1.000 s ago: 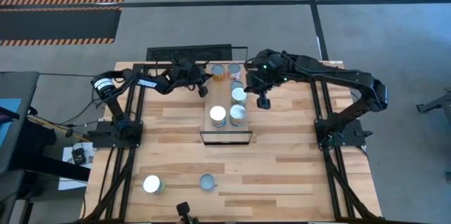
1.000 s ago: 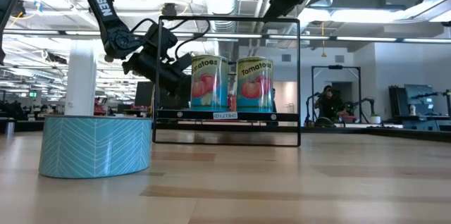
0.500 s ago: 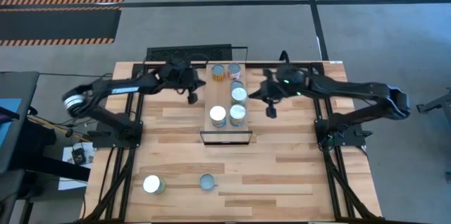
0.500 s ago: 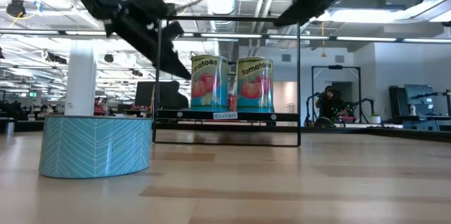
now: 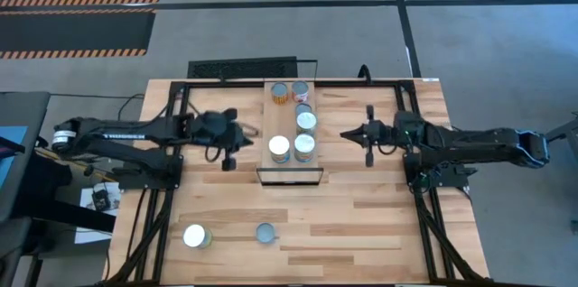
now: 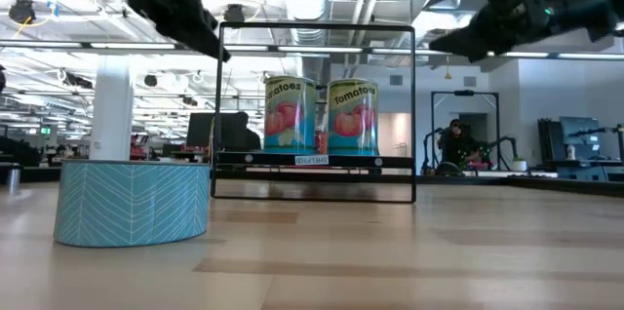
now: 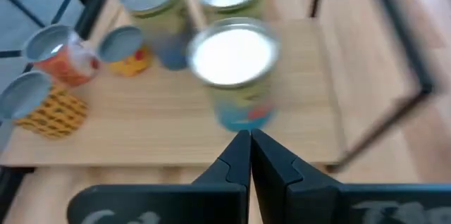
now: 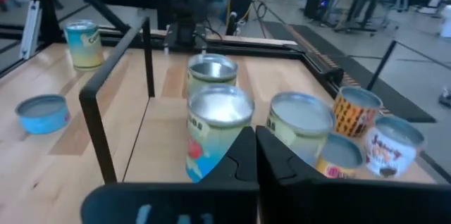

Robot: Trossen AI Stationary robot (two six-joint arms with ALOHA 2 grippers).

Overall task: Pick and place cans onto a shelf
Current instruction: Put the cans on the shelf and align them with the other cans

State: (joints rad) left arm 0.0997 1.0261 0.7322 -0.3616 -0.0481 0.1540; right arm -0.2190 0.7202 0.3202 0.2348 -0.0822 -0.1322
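The light-wood shelf (image 5: 291, 168) with its black frame stands mid-table and carries several cans (image 5: 305, 148). Two of them, labelled tomatoes (image 6: 290, 113), show in the low view. Two more cans stand on the table near its front edge: a low pale-blue tin (image 5: 265, 232) and a white-topped can (image 5: 195, 236). My left gripper (image 5: 254, 132) is shut and empty, held slanting down above the table to the left of the shelf, pointing at it. My right gripper (image 5: 344, 134) is shut and empty to the right of the shelf, also pointing at it. The wrist views show the shut fingertips (image 7: 248, 139) (image 8: 252, 136) in front of the shelf's cans.
A black grille (image 5: 242, 69) lies at the table's far edge behind the shelf. Black arm frames (image 5: 158, 174) (image 5: 438, 174) stand on the table's left and right sides. The pale-blue tin looms large in the low view (image 6: 132, 203). A person sits far off in the room (image 6: 454, 144).
Both grippers have drawn back from the far end of the shelf toward the table's near side. The left has gone toward the left edge, the right toward the right edge. The left gripper has also risen. Both now point at the shelf's sides. The cans have stayed put.
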